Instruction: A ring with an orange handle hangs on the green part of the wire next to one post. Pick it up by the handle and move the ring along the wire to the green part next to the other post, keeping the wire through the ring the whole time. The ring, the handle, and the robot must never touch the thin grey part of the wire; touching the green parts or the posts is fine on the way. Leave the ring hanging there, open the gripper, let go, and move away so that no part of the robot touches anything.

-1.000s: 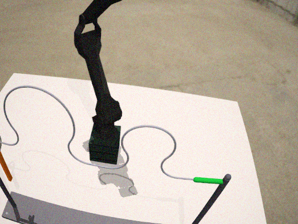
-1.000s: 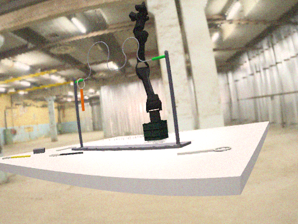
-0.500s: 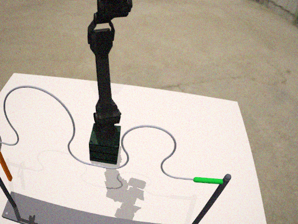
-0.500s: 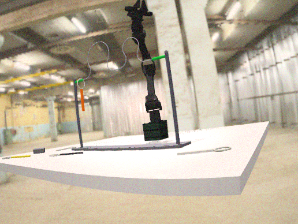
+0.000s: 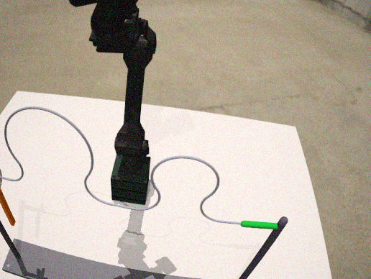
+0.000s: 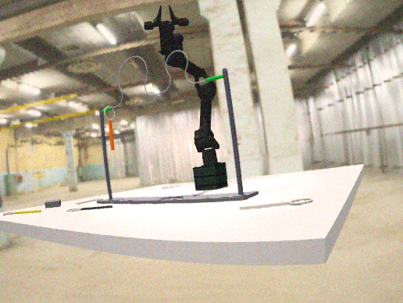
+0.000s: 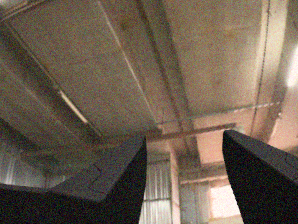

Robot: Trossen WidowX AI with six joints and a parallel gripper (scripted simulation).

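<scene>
1. Your exterior view shows a ring (image 6: 109,119) hanging on the green section (image 6: 105,110) next to the left-hand post (image 6: 105,156) in that picture. The wire passes through it.
2. Its orange handle (image 5: 7,208) (image 6: 112,135) points down below the ring; in your top view it sits at the left edge.
3. Your gripper (image 6: 165,8) (image 7: 184,141) is high up, well apart from that handle, with its fingers pointing upward. They stand partly open, with nothing between them; the wrist view shows the ceiling beyond.
4. The black arm (image 5: 134,93) (image 6: 205,113) rises from its dark base. From above, it leans away from the posts.
5. The thin grey wire (image 5: 183,157) (image 6: 147,70) curves up and down in loops toward the other green section (image 5: 259,225) (image 6: 214,78), which joins the right-hand post (image 5: 264,248) (image 6: 233,133).
6. Both posts stand on a flat grey bar (image 5: 72,257) (image 6: 172,199) on your white table (image 5: 252,162) (image 6: 195,230).
7. Near the bar lie a pale ringed stick (image 6: 265,205), a black-handled piece (image 6: 97,208), a yellow-handled piece (image 6: 28,212) and a small dark block (image 6: 53,203).
</scene>
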